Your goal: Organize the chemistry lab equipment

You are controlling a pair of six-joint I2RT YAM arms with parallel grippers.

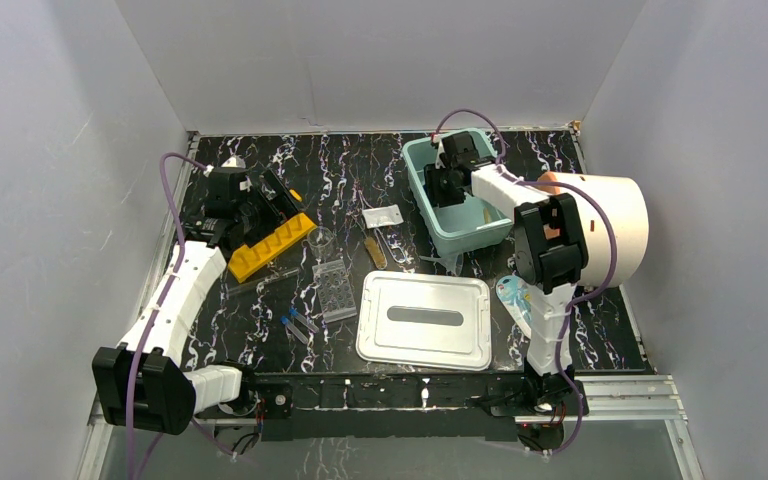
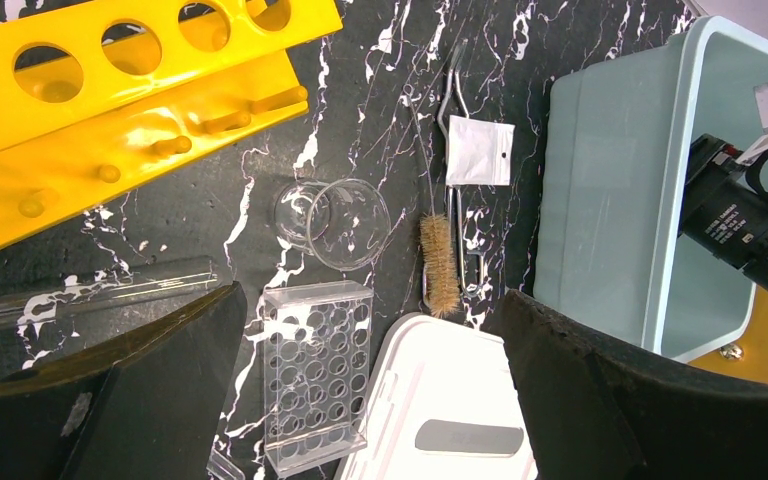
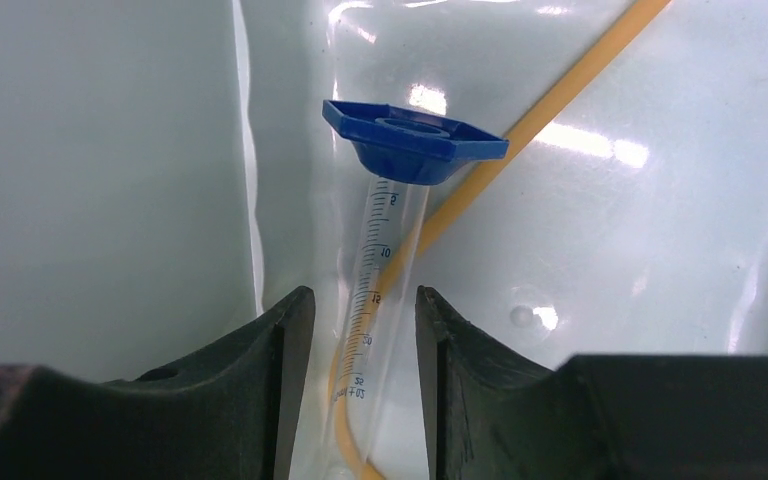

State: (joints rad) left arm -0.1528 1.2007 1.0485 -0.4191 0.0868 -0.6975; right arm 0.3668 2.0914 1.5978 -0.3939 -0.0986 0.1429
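My right gripper (image 3: 365, 300) is down inside the teal bin (image 3: 90, 150), its jaws narrow but not closed. They stand either side of a clear graduated tube (image 3: 375, 260) with a blue end piece (image 3: 415, 130), and I see a sliver of gap on each side, so I judge I am not clamping it. The tube lies on the bin floor, and the amber tubing (image 3: 520, 130) crosses beneath it.

I take this as the binning step for that tube. The next move calls for a straight lift out without snagging the tubing.

My left gripper (image 2: 370, 295) hangs wide and empty above the table (image 1: 350, 170). Below it are the well plate (image 2: 315, 370), the upright beaker (image 2: 335, 222) and the yellow rack (image 2: 110, 110), all yet to be sorted.
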